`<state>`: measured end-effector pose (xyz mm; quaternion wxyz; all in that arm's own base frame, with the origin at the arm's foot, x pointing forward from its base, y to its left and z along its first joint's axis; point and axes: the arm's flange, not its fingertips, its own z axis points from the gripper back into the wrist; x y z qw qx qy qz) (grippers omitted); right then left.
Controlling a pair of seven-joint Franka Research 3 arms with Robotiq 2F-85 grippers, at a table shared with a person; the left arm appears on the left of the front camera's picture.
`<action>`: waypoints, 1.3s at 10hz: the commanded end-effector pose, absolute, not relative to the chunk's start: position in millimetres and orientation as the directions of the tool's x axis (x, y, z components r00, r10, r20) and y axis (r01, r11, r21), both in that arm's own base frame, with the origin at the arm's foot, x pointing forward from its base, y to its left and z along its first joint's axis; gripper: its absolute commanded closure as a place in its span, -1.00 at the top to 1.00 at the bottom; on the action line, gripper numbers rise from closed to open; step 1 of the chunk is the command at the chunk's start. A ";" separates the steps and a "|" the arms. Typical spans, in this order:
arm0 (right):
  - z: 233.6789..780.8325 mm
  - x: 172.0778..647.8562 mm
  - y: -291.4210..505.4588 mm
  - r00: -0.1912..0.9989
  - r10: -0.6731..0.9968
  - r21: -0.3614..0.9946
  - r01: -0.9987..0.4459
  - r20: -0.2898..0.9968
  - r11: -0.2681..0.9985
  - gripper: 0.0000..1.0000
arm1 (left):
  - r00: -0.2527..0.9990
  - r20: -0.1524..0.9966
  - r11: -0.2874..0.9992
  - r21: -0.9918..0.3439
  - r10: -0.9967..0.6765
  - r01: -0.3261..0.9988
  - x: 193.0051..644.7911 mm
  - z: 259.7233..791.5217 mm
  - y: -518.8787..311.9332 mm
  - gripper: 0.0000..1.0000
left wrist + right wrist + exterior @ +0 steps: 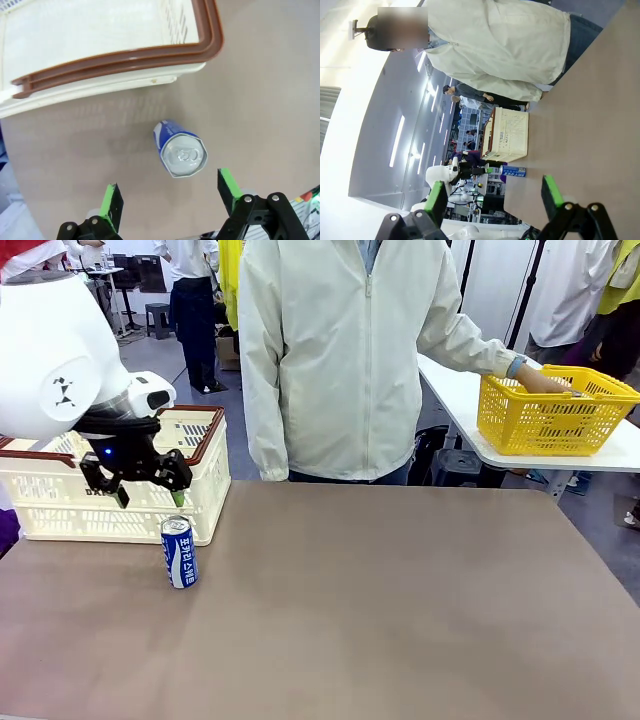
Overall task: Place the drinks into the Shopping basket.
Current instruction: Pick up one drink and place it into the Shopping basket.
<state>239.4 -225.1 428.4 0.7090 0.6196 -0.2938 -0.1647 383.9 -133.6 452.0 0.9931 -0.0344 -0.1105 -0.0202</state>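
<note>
One drink, a blue can with a silver top, stands upright on the brown table just in front of the Shopping basket, a cream slotted crate with a red-brown rim. My left gripper hangs open just above the can and slightly to its left, with nothing between its fingers. The left wrist view looks down on the can top, which lies ahead of my open left gripper, with the basket rim beyond. My right gripper is open and holds nothing; far off it sees the can and the basket.
A person in a cream jacket stands at the far side, one hand reaching into a yellow mesh basket on a white side table at the right. The brown table stretches bare to the right of the can.
</note>
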 end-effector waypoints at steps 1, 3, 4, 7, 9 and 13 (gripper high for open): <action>431.3 238.6 -227.0 0.777 -0.587 0.972 -0.140 0.225 0.188 1.00 | 0.980 0.196 0.994 -0.092 -0.035 0.054 390.3 433.6 -143.4 1.00; 431.3 238.6 -227.0 0.777 -0.587 0.972 -0.140 0.225 0.188 1.00 | 0.987 0.157 0.996 -0.074 -0.026 0.039 397.2 411.8 -151.3 1.00; 431.3 238.6 -227.0 0.777 -0.587 0.972 -0.140 0.225 0.188 1.00 | 0.989 0.146 0.998 -0.060 -0.017 0.026 400.2 400.5 -153.7 1.00; 431.3 238.6 -227.0 0.777 -0.587 0.972 -0.140 0.225 0.188 1.00 | 0.987 0.156 0.998 -0.057 -0.029 0.038 410.9 377.5 -159.5 1.00; 431.3 238.6 -227.0 0.777 -0.587 0.972 -0.140 0.225 0.188 1.00 | 0.988 0.155 0.997 -0.063 -0.022 0.033 412.7 371.7 -159.3 1.00; 431.3 238.6 -227.0 0.777 -0.587 0.972 -0.140 0.225 0.188 1.00 | 0.988 0.150 0.999 -0.034 -0.030 0.035 410.9 368.9 -157.4 -1.00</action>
